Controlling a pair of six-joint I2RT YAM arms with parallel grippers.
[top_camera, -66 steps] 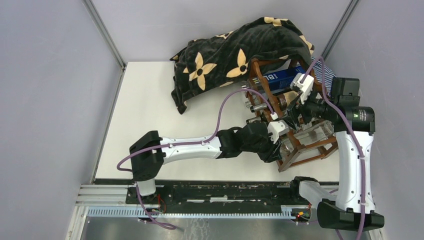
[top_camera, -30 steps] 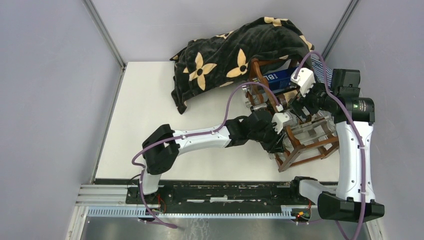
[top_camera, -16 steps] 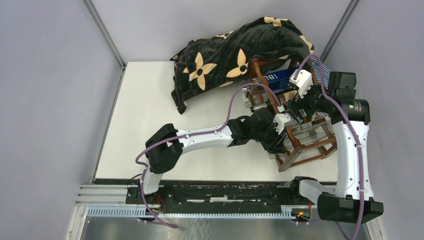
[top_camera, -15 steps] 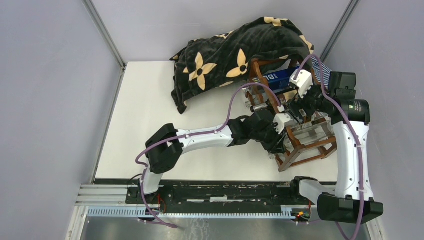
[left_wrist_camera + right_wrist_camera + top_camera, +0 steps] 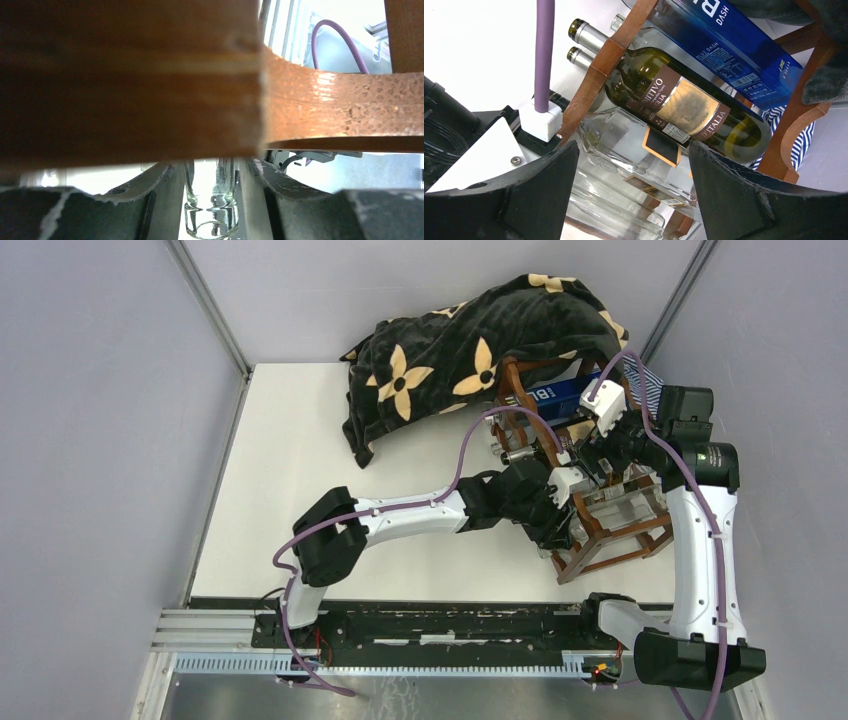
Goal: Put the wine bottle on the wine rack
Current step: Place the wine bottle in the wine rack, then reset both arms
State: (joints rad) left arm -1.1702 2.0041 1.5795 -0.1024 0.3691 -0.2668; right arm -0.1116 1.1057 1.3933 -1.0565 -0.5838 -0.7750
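The dark reddish-brown wine rack [image 5: 612, 544] stands at the table's right, and its rail [image 5: 325, 110] fills the left wrist view. A clear glass wine bottle [image 5: 625, 505] lies on its side on a front tier. Its neck [image 5: 211, 210] points out between the fingers of my left gripper [image 5: 212, 172], which stand slightly apart from the glass, with thin gaps on both sides. In the top view the left gripper [image 5: 568, 525] is at the rack's front face. My right gripper [image 5: 631, 150] hovers wide open over the clear bottles in the rack [image 5: 589, 85], holding nothing.
A black blanket with beige flowers [image 5: 470, 350] drapes over the rack's back. The rack also holds a blue bottle [image 5: 734, 45], a dark green bottle with a brown label [image 5: 684, 105] and a clear one with a black label [image 5: 624, 140]. Grey walls close in.
The left arm pushed the clear bottle further into the rack, then stayed. Its fingers have just eased apart around the neck. The right gripper shifted slightly above the rack.
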